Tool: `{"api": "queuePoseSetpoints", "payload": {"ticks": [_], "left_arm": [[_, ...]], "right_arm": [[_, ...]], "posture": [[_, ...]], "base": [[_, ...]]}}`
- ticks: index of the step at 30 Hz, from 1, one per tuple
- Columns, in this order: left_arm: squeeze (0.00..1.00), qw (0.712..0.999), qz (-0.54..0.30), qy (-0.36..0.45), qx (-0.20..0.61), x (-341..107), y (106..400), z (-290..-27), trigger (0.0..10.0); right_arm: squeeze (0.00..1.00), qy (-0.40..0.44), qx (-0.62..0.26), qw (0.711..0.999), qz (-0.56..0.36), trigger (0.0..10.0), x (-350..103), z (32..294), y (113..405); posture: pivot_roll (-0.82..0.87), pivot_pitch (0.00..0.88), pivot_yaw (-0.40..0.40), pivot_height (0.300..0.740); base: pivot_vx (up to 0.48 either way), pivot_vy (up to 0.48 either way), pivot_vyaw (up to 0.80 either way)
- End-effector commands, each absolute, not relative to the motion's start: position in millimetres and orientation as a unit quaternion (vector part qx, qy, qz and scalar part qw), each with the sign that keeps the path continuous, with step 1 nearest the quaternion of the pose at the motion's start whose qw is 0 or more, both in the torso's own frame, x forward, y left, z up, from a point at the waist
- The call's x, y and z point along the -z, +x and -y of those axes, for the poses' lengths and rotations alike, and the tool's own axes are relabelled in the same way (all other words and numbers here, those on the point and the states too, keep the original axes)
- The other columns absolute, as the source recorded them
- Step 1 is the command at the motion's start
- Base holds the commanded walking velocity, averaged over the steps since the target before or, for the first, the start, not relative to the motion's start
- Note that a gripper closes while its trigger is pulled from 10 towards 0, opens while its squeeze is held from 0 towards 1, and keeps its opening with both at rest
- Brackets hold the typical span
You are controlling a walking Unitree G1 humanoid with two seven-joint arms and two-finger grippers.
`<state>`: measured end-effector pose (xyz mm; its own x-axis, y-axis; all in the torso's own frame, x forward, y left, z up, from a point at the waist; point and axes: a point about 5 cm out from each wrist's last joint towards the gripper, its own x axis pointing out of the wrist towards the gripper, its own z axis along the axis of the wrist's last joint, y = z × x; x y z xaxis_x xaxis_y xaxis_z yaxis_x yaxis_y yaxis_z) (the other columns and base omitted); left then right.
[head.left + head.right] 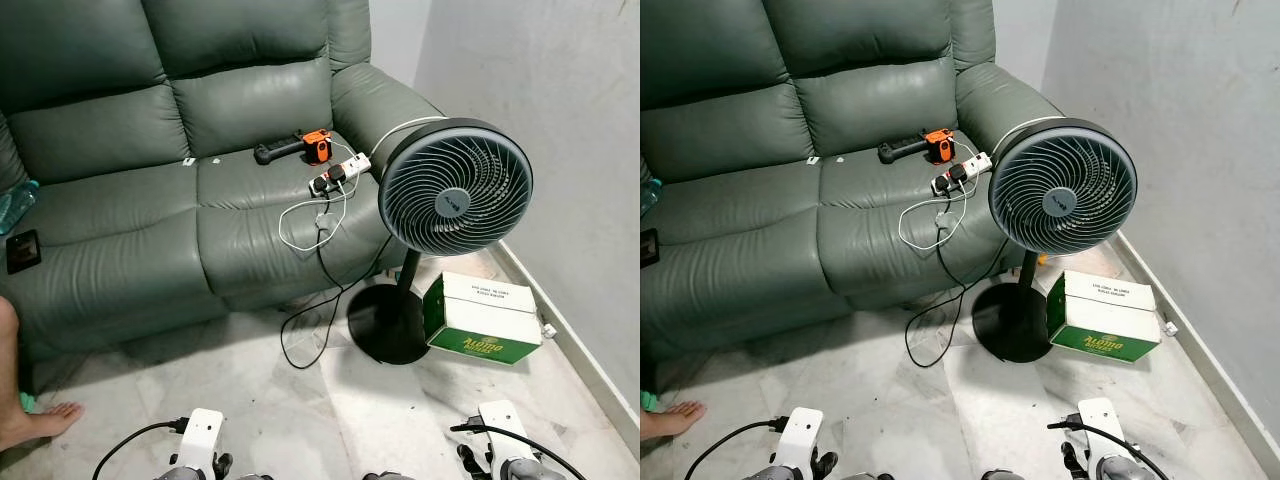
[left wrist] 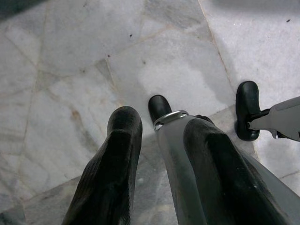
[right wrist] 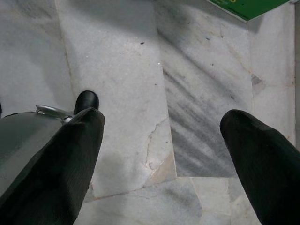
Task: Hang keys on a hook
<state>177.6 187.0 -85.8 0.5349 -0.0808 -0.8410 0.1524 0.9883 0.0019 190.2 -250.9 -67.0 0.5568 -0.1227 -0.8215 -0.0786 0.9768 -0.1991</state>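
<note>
Before a green leather sofa (image 1: 150, 200), with a standing fan (image 1: 455, 190) beside its arm, the robot's task looks barely begun. Left gripper (image 2: 161, 140) and right gripper (image 3: 161, 154) hang over the marble floor (image 3: 197, 84) in front of the sofa, fingers spread, holding nothing. No keys or hook can be made out.

1. Home living rm: big green leather sofa (image 1: 150, 170) against the wall.
2. Standing fan (image 1: 455, 187) on marble tile floor (image 1: 330, 420), next to the sofa arm.
3. Power strip (image 1: 338, 173) w/ chargers & white cable (image 1: 305, 225) on the seat cushion.
4. Green/white cardboard box (image 1: 482, 318) by the wall; a person's bare foot (image 1: 35, 420) on the floor.
</note>
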Motion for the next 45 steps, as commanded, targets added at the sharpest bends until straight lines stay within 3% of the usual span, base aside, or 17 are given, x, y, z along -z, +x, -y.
{"api": "queuePoseSetpoints", "payload": {"ticks": [1,17,22,45], "left_arm": [[0.0,0.884,-0.431,-0.11,-0.145,60.6,216.3,-227.5,10.0],[0.0,0.884,-0.431,-0.11,-0.145,60.6,216.3,-227.5,10.0],[0.0,0.878,-0.457,-0.066,-0.128,67.0,201.4,-235.6,10.0],[0.0,0.876,-0.459,-0.071,-0.131,66.1,204.6,-233.4,10.0]], "right_arm": [[0.0,-0.067,0.063,0.879,-0.468,10.0,57.5,224.1,223.7],[0.0,-0.067,0.063,0.879,-0.468,10.0,57.5,224.1,223.7],[0.0,-0.126,0.006,0.878,-0.461,10.0,57.2,208.1,229.3],[0.0,-0.118,0.018,0.885,-0.451,10.0,54.5,207.1,233.9]], "posture": [[0.03,0.005,-0.056,0.74],[0.03,0.005,-0.056,0.74],[0.05,0.026,-0.077,0.74],[0.05,0.023,-0.08,0.74]], "base": [[0.0,0.0,0.0],[0.0,0.0,0.0],[0.0,0.0,0.0],[0.0,0.0,0.0]]}}
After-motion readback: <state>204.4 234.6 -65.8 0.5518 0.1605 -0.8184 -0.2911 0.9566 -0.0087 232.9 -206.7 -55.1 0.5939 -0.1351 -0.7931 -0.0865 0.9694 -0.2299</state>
